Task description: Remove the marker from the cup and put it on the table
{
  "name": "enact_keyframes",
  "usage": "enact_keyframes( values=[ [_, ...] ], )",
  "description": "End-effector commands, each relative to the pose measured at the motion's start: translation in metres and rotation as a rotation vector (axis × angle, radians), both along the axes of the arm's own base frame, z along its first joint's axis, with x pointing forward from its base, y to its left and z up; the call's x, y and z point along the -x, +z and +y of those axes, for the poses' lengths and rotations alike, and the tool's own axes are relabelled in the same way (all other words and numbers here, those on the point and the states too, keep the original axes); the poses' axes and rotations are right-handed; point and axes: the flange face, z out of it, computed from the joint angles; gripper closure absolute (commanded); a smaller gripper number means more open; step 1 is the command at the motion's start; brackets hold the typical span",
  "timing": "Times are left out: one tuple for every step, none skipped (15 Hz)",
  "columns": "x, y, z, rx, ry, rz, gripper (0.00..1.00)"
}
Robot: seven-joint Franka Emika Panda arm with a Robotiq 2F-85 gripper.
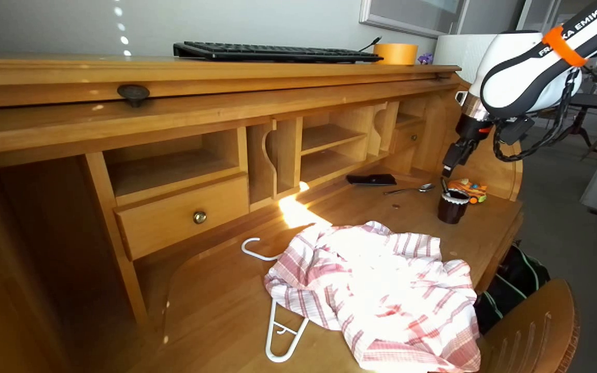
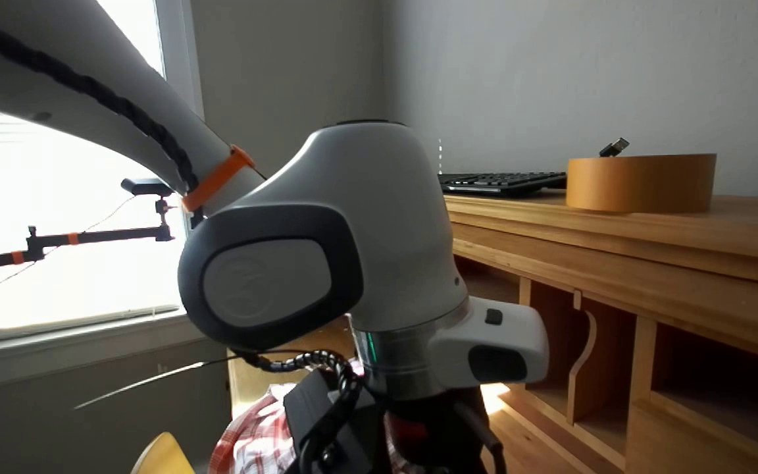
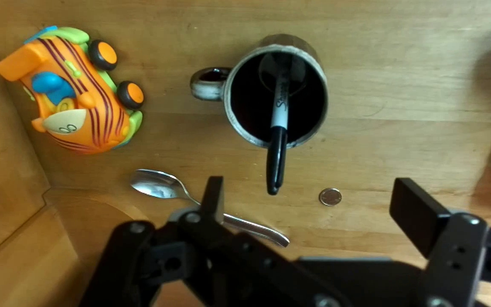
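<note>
The slim marker [image 3: 278,132] with a pale barrel and a black cap leans inside the squat, dark-brown glazed cup [image 1: 451,208] with a pale rim, its capped end jutting over the rim; as I judge it, the removal has not begun. The black two-fingered metal claw [image 3: 308,187] hangs just above the cup, its fingers wide apart, nothing held. Left to do, I judge: grip the cap, draw the marker clear, and lay it on the honey-coloured wooden roll-top desk [image 1: 210,300].

Near the cup, on the side where the marker juts out, lie a small round metal coin [image 3: 330,196] and a shiny silver-coloured spoon [image 3: 156,184]. By the cup's handle, apart from it, sits an orange plastic toy car [image 3: 85,102] with purple stripes. On the side opposite the handle, a crumpled red-and-white striped cloth [image 1: 376,290] spreads apart from the cup, partly covering a white plastic hanger [image 1: 270,331]. A flat black oblong object [image 1: 372,180] lies farther from the cup than the spoon does, toward the wooden cubbyholes [image 1: 332,135].

Well above the cup, on the desk's top, rest a black keyboard [image 1: 278,53] and an orange roll of tape [image 2: 642,184], seen in both exterior views. On the cup's side away from the cubbyholes are a wooden chair [image 1: 524,324] and what looks like a black bag [image 1: 516,267] with pale green stripes. A bright window [image 2: 89,283] seems to lie farther out on that side.
</note>
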Motion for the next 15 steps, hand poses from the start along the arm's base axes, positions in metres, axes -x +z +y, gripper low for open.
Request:
enact_keyframes(
  values=[
    [-0.006, -0.013, -0.012, -0.026, -0.067, -0.028, 0.0],
    [-0.005, -0.017, -0.014, -0.03, -0.081, -0.036, 0.0],
    [-0.005, -0.019, -0.016, -0.034, -0.091, -0.036, 0.0],
    [-0.005, -0.02, -0.018, -0.036, -0.1, -0.045, 0.0],
    [-0.005, -0.022, -0.019, -0.041, -0.107, -0.049, 0.0],
    [-0.006, -0.024, -0.02, -0.045, -0.111, -0.053, 0.0],
    [-0.007, -0.025, -0.022, -0.041, -0.113, -0.059, 0.0],
    [-0.008, -0.027, -0.022, -0.045, -0.116, -0.063, 0.0],
    [-0.009, -0.029, -0.023, -0.045, -0.117, -0.066, 0.0],
    [-0.009, -0.031, -0.024, -0.048, -0.119, -0.069, 0.07],
    [-0.009, -0.032, -0.024, -0.056, -0.117, -0.072, 0.09],
    [-0.01, -0.033, -0.023, -0.06, -0.116, -0.078, 0.15],
    [-0.011, -0.034, -0.023, -0.062, -0.116, -0.083, 0.21],
    [-0.012, -0.035, -0.023, -0.06, -0.114, -0.089, 0.26],
    [-0.013, -0.035, -0.024, -0.059, -0.112, -0.096, 0.31]
  ],
)
